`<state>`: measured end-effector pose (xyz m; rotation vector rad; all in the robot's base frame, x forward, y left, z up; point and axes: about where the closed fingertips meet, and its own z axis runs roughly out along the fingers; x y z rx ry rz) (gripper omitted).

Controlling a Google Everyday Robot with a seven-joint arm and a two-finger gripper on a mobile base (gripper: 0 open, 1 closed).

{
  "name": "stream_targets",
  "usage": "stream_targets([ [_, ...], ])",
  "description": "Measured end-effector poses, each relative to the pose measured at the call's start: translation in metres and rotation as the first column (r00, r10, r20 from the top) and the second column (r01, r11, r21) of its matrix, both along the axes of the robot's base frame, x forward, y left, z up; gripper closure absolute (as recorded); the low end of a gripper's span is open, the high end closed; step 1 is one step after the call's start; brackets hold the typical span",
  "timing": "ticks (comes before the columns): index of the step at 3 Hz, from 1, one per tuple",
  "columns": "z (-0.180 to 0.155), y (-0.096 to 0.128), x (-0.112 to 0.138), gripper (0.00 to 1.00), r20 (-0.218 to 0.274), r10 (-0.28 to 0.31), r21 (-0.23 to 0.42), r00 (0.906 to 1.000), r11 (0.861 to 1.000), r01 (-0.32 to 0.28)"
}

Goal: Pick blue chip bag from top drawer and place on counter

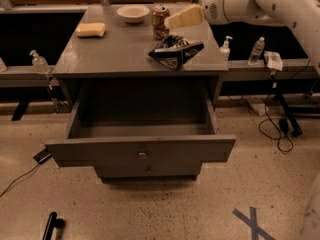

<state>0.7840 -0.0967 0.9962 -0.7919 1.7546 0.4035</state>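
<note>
The blue chip bag (175,50) lies crumpled on the grey counter (115,51), near its right front corner. My gripper (172,21) hangs in the air just above and behind the bag, apart from it, pointing left, beside the brown can. It holds nothing. The top drawer (140,153) is pulled wide open below the counter, and its inside shows nothing in it.
A yellow sponge (91,30), a white bowl (133,13) and a brown patterned can (160,22) stand at the back of the counter. Bottles (226,47) sit on low ledges on both sides. Cables (280,129) and a blue tape cross (250,219) lie on the floor.
</note>
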Motion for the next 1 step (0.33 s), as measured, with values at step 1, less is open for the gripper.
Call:
stream_targets([
  [1, 0.0063, -0.0027, -0.0019, 0.0, 0.014, 0.003, 0.01, 0.9999, 1.0, -0.003],
])
